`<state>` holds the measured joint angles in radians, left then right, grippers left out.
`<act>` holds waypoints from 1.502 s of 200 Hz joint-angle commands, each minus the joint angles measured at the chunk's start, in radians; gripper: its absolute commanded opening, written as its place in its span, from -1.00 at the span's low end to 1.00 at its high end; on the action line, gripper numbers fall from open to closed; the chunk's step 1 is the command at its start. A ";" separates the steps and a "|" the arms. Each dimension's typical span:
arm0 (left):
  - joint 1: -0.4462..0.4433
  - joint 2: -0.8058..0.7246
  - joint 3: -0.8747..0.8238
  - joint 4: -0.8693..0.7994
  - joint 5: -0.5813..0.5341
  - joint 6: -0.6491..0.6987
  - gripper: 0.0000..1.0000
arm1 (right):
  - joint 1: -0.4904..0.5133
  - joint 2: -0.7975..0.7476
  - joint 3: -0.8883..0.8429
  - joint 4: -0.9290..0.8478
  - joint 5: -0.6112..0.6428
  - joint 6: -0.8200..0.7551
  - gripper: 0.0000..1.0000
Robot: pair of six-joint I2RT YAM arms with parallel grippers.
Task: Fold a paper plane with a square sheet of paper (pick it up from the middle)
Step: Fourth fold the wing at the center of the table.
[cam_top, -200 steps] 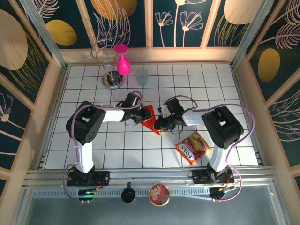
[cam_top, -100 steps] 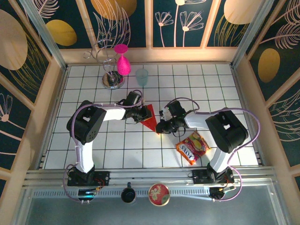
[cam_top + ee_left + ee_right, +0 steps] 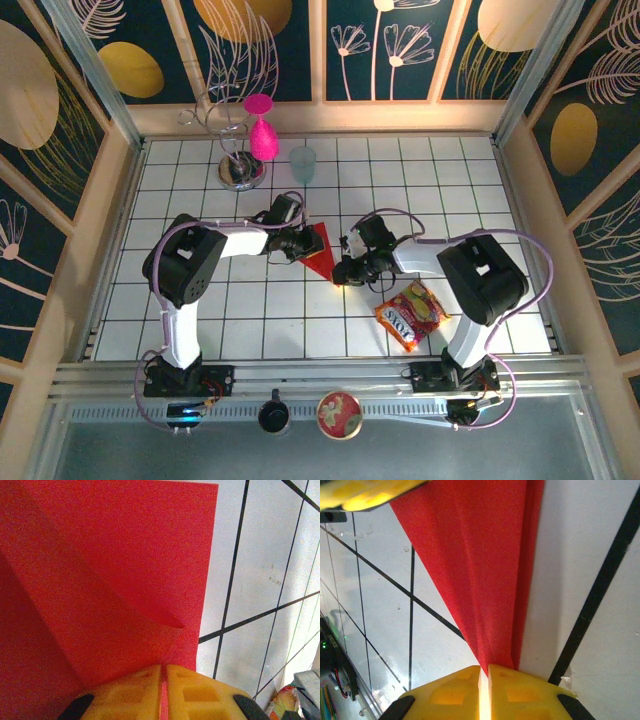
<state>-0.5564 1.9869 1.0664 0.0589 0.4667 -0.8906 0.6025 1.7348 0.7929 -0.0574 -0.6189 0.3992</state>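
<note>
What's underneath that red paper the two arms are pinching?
The white tiled table shows all around the red paper; the patch directly beneath it is hidden.

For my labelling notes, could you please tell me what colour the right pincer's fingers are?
Yellow; the fingers show best in the right wrist view.

Left arm (image 3: 180,270) and right arm (image 3: 480,272) were built alike: white tubular links, bulky rounded black joint housings, black base plates. A lilac cable (image 3: 546,264) ran in a loose loop from each base, past the shoulder, toward the wrist. Fingers of the left gripper (image 3: 163,669) and right gripper (image 3: 484,669) were yellow moulded plastic with shallow rectangular recesses. Rounded black parts sat at their outer corners.
</note>
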 commanded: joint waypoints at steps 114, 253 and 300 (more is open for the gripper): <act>0.016 0.084 -0.014 -0.148 -0.145 0.036 -0.76 | 0.015 0.127 0.142 0.011 0.080 -0.007 -0.89; 0.016 0.105 -0.010 -0.193 -0.223 0.029 -0.82 | 0.038 -0.054 -0.076 -0.142 0.081 -0.061 -0.93; 0.016 0.086 -0.011 -0.170 -0.192 0.032 -0.81 | 0.020 -0.219 -0.058 -0.104 0.087 -0.063 -0.93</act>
<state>-0.5571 1.9980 1.0973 0.0040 0.4519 -0.8833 0.6235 1.6173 0.7254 -0.1486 -0.5388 0.3454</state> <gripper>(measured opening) 0.092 0.051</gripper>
